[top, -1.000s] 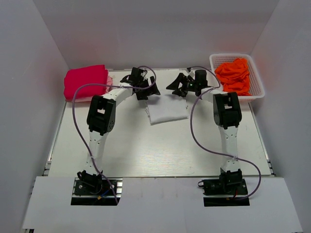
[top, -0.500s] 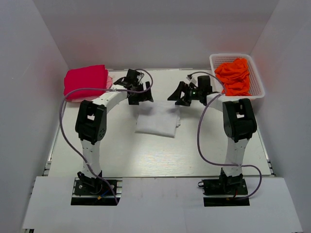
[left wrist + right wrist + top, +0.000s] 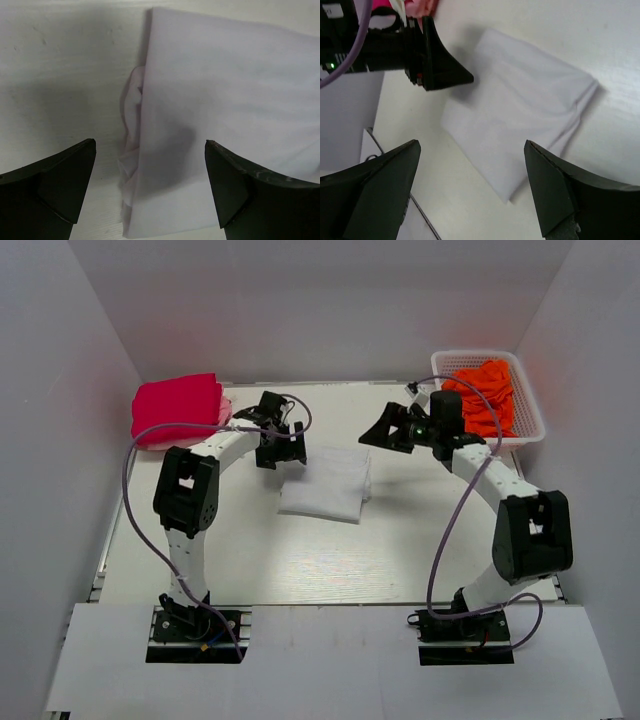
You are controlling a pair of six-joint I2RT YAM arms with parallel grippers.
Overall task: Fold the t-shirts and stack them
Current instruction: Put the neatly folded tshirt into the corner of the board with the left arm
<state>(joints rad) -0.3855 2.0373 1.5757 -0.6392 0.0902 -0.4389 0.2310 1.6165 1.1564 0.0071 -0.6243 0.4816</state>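
A folded white shirt (image 3: 325, 483) is laid flat at the middle of the table (image 3: 300, 560). The 2 grippers are both spread wide and nothing is held. The left gripper (image 3: 150, 144) is poised over the shirt's left edge, and the right gripper (image 3: 472, 145) is raised off its far right side. A crimson shirt (image 3: 177, 406) is stacked on a pink shirt (image 3: 226, 406) at far left. Orange shirts (image 3: 482, 395) are heaped in the basket (image 3: 530, 425).

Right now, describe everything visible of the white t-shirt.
The white t-shirt is soft plain cloth, folded into a flat, roughly rectangular bundle, with layered, slightly rumpled edges along one side. It lies slightly skewed on the pale table, around the far middle. Nothing rests on it, and no jaws are closed on it.
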